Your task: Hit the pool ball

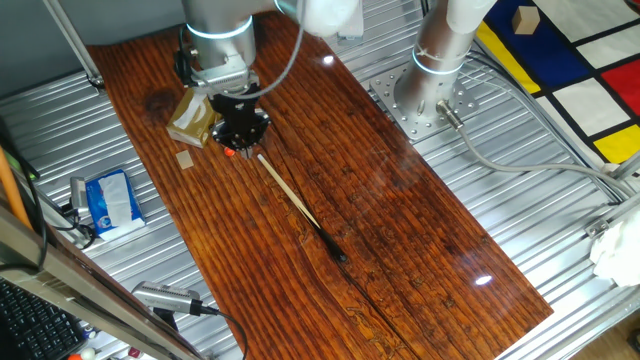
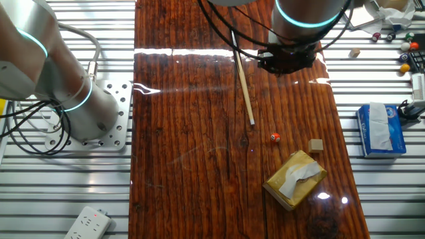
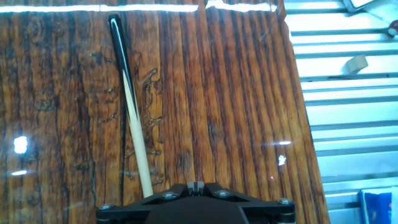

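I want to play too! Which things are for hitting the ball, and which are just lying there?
For the job: pool ball, cue stick, gripper.
Just lying about: gold tissue pack, small tan block, blue tissue pack, power strip.
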Motion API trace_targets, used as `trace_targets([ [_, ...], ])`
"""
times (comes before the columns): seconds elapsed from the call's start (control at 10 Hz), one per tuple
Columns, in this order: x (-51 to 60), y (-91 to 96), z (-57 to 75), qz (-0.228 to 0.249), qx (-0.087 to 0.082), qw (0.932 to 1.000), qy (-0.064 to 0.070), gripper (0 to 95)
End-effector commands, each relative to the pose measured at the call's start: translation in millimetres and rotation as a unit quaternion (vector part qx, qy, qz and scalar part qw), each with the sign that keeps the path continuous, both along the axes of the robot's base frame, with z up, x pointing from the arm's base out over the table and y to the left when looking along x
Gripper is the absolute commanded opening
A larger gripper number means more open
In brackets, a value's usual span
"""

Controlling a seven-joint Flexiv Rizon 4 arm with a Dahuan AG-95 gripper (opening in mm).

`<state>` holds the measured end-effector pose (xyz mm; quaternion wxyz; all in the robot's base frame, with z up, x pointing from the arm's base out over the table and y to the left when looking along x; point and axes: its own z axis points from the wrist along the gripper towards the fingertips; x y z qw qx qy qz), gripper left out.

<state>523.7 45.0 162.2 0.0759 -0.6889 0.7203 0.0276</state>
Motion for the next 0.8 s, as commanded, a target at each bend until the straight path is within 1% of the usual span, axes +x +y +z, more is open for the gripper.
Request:
trace_targets([
  [0.1,-0.1,-1.1,-0.7,-0.014,-0.021,0.9997,0.002,0.0],
  [0.3,-0.1,-1.1,-0.7,-0.02,-0.022,0.9996,0.003,0.0],
  [0.4,-0.1,-1.1,-0.7,-0.014,-0.022,0.9997,0.0,0.0],
  [0.5,-0.1,-1.1,-0.7,-0.008,-0.018,0.9998,-0.002,0.0],
  [0.8,-0.1,-1.1,-0.7,0.008,-0.015,0.9998,-0.004,0.0],
])
